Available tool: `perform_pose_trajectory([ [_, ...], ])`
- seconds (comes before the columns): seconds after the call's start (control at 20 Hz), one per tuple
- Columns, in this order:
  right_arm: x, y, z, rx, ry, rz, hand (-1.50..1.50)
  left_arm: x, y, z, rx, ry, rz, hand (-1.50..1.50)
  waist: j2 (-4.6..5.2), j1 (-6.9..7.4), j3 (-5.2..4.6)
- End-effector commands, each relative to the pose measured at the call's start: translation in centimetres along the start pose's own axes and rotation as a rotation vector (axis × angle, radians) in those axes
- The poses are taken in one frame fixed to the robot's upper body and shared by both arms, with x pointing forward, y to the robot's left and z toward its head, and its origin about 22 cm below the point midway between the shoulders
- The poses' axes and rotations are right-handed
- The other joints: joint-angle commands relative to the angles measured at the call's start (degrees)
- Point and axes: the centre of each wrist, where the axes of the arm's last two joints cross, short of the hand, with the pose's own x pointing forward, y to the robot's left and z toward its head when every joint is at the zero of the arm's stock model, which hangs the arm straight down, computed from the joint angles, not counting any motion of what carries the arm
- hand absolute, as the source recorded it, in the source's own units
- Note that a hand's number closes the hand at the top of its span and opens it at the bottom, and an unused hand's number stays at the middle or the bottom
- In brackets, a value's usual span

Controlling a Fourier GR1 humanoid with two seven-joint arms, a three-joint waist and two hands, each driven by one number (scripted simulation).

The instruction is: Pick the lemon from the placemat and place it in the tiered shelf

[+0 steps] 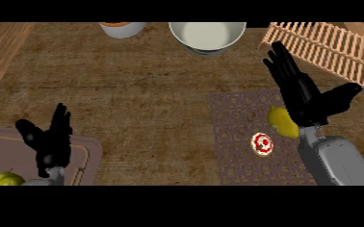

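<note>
Lemon (282, 121): lies on placemat (245, 125), partly hidden beneath right hand (302, 94), whose fingers are spread wide, holding nothing; tiered shelf (323, 45) is seen beyond its fingertips; left hand (48, 142) is held open, upright.

Brown wood-grain counter (142, 86) fills the view, seen from above. Dim, even light. Lighter wood strip (13, 43) at upper left.

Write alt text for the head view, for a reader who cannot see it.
The robot's right hand, fingers straight, hovers over a yellow lemon lying on a brown patterned placemat beside a small red-and-white round object. A pale wooden slatted shelf sits at the upper right. The left hand rests open at the lower left, above a grey tray.
</note>
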Motion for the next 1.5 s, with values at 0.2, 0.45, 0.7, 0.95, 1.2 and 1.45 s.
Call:
perform_pose_trajectory([
  [0.2,2.1,1.3,-0.8,0.057,-0.234,0.106,1.5,3.7,4.9,3.5,-0.122,-0.143,-0.24,0.0,-0.98,-1.43,-1.21],
  [0.45,-1.0,-5.4,0.5,-0.398,-0.136,0.479,1.5,2.1,9.8,6.3,-0.09,-0.053,-0.342,0.0,-1.94,-6.03,-1.77],
  [0.7,-3.6,1.3,1.8,-0.267,-0.135,0.407,-1.5,3.1,9.6,5.5,-0.153,-0.102,-0.314,0.0,-1.33,-4.59,-1.58],
  [0.95,-4.4,-0.4,2.8,-0.336,-0.074,0.607,-1.5,1.3,12.3,6.9,-0.127,-0.073,-0.336,0.0,-2.18,-6.23,-2.09],
  [1.2,-5.3,-2.3,3.8,-0.298,0.054,0.834,-1.5,1.3,13.3,7.6,-0.125,-0.072,-0.334,0.0,-2.1,-7.44,-2.3],
  [1.45,-6.4,-3.2,5.2,-0.128,0.256,1.061,-1.5,1.5,14.3,8.0,-0.125,-0.079,-0.344,0.0,-1.73,-6.74,-2.42],
])
